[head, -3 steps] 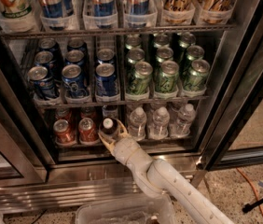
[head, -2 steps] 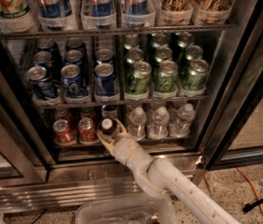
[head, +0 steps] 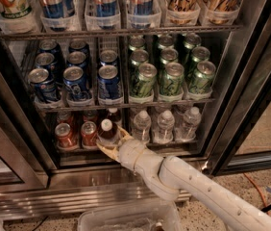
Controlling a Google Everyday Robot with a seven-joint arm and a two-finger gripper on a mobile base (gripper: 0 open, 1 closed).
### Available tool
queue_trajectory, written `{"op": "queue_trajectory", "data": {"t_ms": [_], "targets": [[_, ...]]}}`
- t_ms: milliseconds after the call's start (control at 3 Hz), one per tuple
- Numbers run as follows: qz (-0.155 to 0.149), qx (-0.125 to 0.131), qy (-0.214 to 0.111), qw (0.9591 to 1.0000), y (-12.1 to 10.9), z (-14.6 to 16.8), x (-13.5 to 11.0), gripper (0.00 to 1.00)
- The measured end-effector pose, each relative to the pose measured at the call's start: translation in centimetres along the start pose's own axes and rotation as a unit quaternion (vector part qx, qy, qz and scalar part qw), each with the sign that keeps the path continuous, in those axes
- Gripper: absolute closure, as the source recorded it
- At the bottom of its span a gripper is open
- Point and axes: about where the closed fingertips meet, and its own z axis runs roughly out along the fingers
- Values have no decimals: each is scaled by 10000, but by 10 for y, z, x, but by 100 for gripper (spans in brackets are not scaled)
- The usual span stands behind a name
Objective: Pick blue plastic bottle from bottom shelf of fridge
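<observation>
**Gripper (head: pixel 115 142) around blue plastic bottle (head: pixel 107 133) at front edge of bottom shelf (head: pixel 183 141)**

Small bottle, white cap, dark reddish drink, upright at the front edge of the lowest rack, left of centre. Just right of two red cans (head: pixel 77 134) and left of three clear water bottles (head: pixel 165 126). Second white-capped bottle (head: pixel 113 114) right behind it in the same lane.

Pincer around the bottle's lower body. One pale fingertip (head: pixel 125 133) at the bottle's right side, the other low at its front left. Actual contact with the plastic, or any lift off the rack: cannot tell.

White arm (head: pixel 193 189) entering from the lower right corner, slanting up and left. Thick cylindrical forearm, rounded wrist joint just outside the shelf's front edge, gripper end poking past the sill.

Above: rack of blue cans (head: pixel 78 78) on the left half and green cans (head: pixel 171 76) on the right half. Topmost visible rack with tall cans in clear trays.

Fridge (head: pixel 54 179) with stainless steel sill along the bottom. Dark-framed glass door (head: pixel 251 95) swung open at the right. Speckled floor (head: pixel 270 165) to the right with an orange cable (head: pixel 256 192) across it. Clear plastic bin (head: pixel 126 219) at the bottom edge, below the sill.
</observation>
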Motion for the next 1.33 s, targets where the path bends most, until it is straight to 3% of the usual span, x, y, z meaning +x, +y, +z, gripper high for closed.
{"op": "queue_trajectory", "data": {"t_ms": [333,1000,1333], "targets": [[183,-304,290,9989,9,-10,-6,100],[154,-936,848,9919,31,-29,-11,100],[42,-1010,1015,9897,46,-43,-14,100]]}}
